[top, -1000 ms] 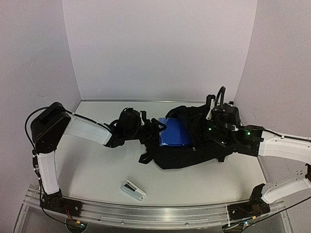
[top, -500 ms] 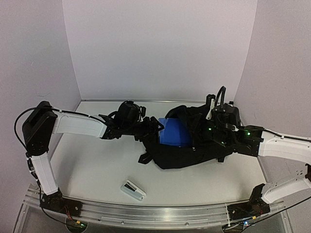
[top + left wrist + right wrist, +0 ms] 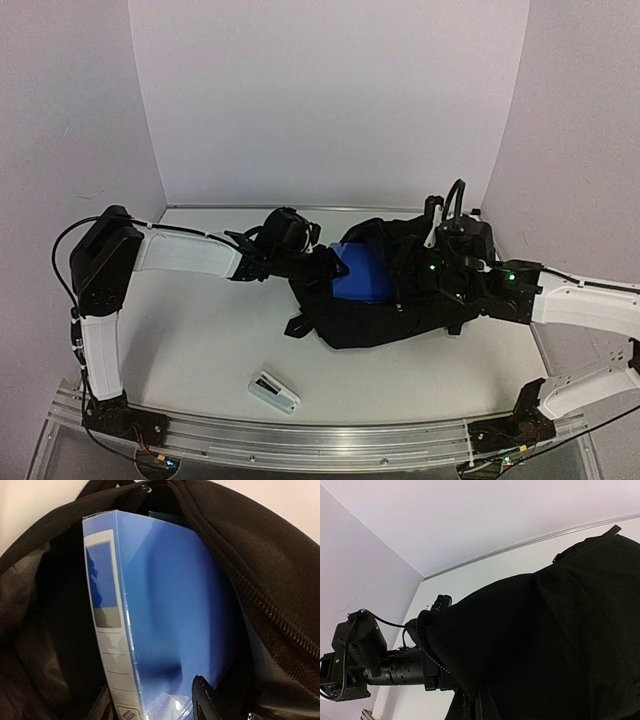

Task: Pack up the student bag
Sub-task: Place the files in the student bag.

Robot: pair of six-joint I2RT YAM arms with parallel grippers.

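Student bag (image 3: pixel 400 310) – a soft black backpack – lies on its side on the right half of the tabletop (image 3: pixel 190 340), its mouth facing left toward the left arm. A blue ring binder (image 3: pixel 362 272) sits in that mouth, partly inside, with its labelled spine toward the left wrist camera.

The left hand (image 3: pixel 325 268) is at the opening with its jaws about halfway apart. One finger (image 3: pixel 207 702) shows just right of the binder's near corner and the other is low on the left, so the binder's edge stands between them. Whether they press on it I cannot tell.

The right hand (image 3: pixel 432 265) is closed tight on the far, upper side of the student bag, with black fabric bunched at its fingertips and lifted.

Inside, the zipper edge (image 3: pixel 265 615) runs close along the binder's right face – on the left a dark gap stays open. Bare tabletop lies left of and in front of the bag. A small white device (image 3: pixel 273 391) lies near the front edge, well apart.
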